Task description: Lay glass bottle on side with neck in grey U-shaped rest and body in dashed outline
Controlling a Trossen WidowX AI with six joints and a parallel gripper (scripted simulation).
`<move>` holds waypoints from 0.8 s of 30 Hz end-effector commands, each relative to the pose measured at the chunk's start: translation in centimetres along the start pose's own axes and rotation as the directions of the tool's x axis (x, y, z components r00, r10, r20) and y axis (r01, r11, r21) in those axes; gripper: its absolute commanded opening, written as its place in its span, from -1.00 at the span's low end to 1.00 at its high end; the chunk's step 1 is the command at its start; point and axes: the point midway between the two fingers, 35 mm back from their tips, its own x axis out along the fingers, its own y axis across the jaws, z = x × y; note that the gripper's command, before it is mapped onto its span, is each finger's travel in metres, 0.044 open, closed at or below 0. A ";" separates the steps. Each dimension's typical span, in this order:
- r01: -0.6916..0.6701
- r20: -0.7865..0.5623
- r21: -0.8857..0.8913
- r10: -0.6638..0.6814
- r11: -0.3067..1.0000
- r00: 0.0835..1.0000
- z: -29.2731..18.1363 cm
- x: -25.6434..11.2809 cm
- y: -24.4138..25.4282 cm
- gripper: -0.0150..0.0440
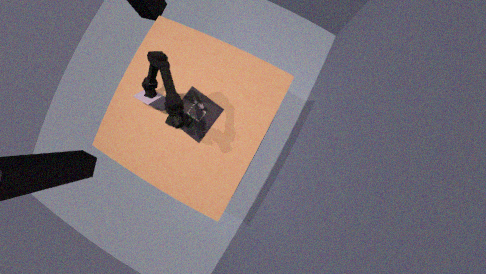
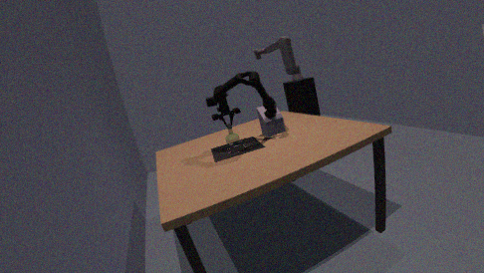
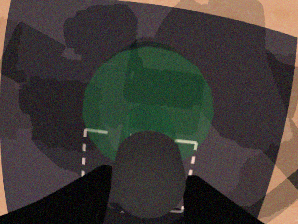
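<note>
Green glass bottle: upright, we judge.
Gripper: clamped on its neck.
Our next move: tip slowly, neck toward rest.

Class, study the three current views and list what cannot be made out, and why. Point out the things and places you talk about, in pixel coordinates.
- Bottle's neck between the end effector's (image 2: 229, 124) (image 3: 148, 175) fingers: wrist view, covered by the dark rounded shape in front.
- Outline's (image 3: 84, 155) lower left part: wrist view, behind the black finger.
- Grey U-shaped rest: exterior view, too small and grainy.
- Left black beam's (image 1: 47, 170) far end: top view, cut off by the edge.
</note>
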 end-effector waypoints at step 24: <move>0.006 0.034 0.006 -0.006 1.000 0.999 -2.3 -0.4 0.0 -0.07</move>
